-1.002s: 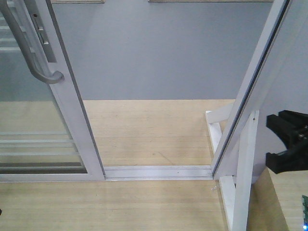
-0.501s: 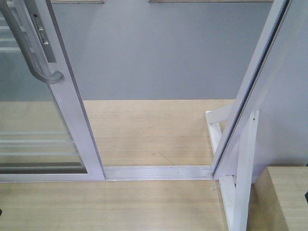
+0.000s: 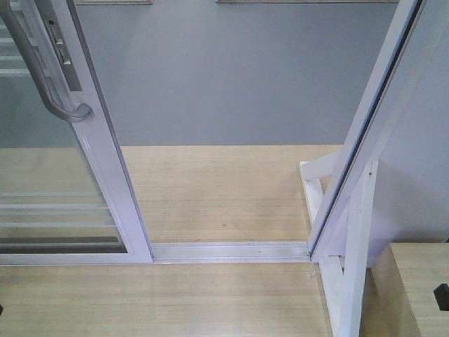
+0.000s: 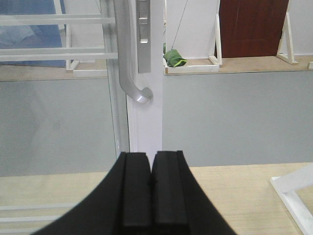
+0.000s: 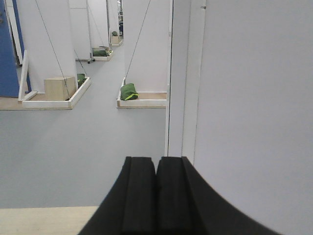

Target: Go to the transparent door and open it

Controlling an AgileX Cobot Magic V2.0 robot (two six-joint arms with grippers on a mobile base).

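The transparent door point(image 3: 77, 175) stands left, the slanted frame post point(image 3: 372, 119) right, floor track point(image 3: 231, 250) between.

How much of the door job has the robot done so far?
Done, it seems: the transparent door is slid to the left, leaving a wide gap between it and the slanted frame post, with bare floor and the bottom track showing. In hand: nothing; the left gripper is shut and empty, facing the grey handle without touching it, and the right gripper is shut too. Left: little that shows.
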